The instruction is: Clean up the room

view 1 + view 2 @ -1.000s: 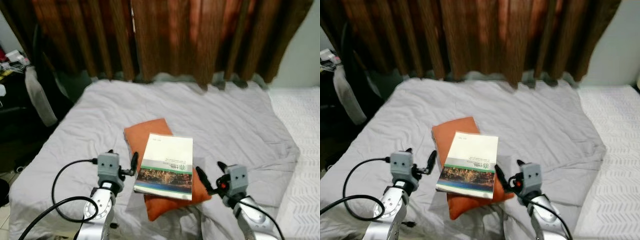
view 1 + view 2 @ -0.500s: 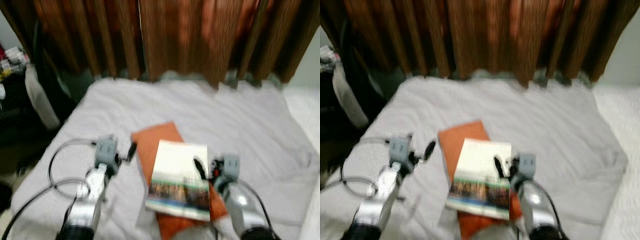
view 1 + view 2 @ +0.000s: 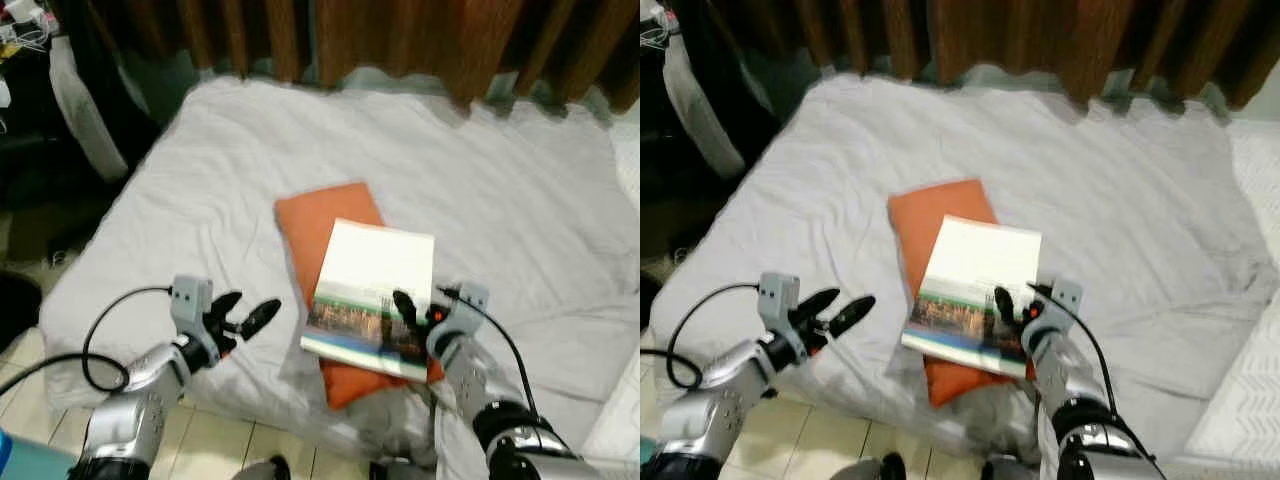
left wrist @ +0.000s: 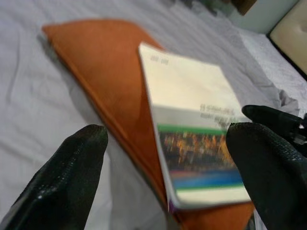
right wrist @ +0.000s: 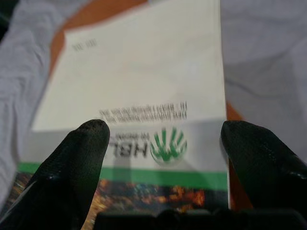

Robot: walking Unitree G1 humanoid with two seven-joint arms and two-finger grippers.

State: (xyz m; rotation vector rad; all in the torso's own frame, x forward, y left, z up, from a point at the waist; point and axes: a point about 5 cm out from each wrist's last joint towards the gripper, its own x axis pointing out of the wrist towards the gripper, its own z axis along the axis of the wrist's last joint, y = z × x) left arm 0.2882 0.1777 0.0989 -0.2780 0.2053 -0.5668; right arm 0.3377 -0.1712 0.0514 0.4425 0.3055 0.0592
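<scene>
A book (image 3: pixel 372 290) with a white cover and a city photo band lies on an orange pillow (image 3: pixel 322 222) in the middle of the grey bed (image 3: pixel 230 170). My right gripper (image 3: pixel 412 312) is open just over the book's near right corner. In the right wrist view its two fingers (image 5: pixel 72 163) straddle the cover (image 5: pixel 144 81) without closing on it. My left gripper (image 3: pixel 245 316) is open to the left of the book, well above the bed's near edge. In the left wrist view it (image 4: pixel 165 143) points at the book (image 4: pixel 192 139) and the pillow (image 4: pixel 105 72).
Brown curtains (image 3: pixel 400 40) hang behind the bed. Dark furniture with clutter and a hanging white bag (image 3: pixel 85 100) stand at the left. Tiled floor (image 3: pixel 230 445) lies below the near bed edge. A white patterned mattress (image 3: pixel 1240 400) adjoins on the right.
The camera has tilted down and come closer. My right gripper has moved from beside the pillow to over the book's near right corner. The left gripper now sits further from the book's left edge.
</scene>
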